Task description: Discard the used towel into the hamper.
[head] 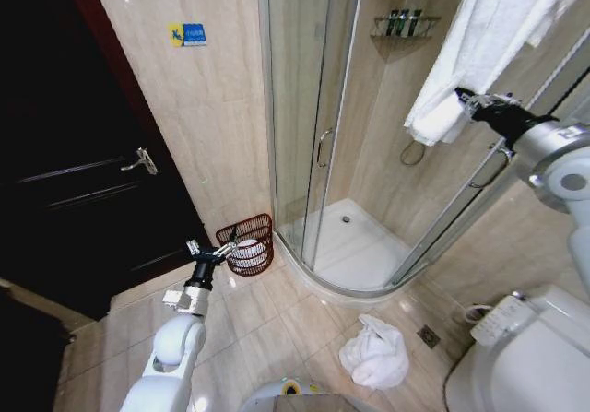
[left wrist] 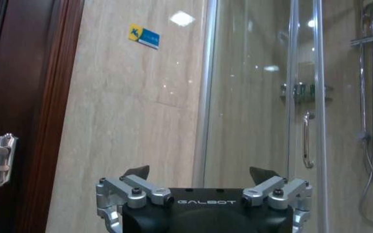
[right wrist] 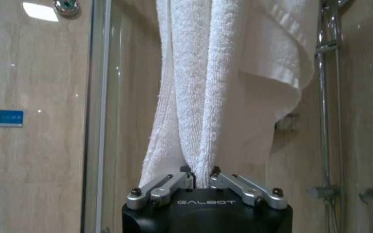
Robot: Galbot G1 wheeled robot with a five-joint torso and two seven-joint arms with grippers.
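Nearest to us on the tiled floor (head: 277, 311) lies a crumpled white towel (head: 376, 352), just beside the toilet (head: 516, 357) and near the curved edge of the shower tray (head: 359, 246). Our left gripper (head: 214, 252) hovers well up in the air with its fingers spread wide and nothing between them, higher than the hamper (head: 249, 243) and short of it. The hamper stands on the floor against the wall, between the dark door (head: 74, 154) and the glass shower enclosure (head: 309, 108). Our right gripper (right wrist: 199, 175) is raised high by the shower glass, pinched tightly on the lower folds of a hanging white towel (right wrist: 199, 87), which drapes from above and hangs straight down into the closed fingers.
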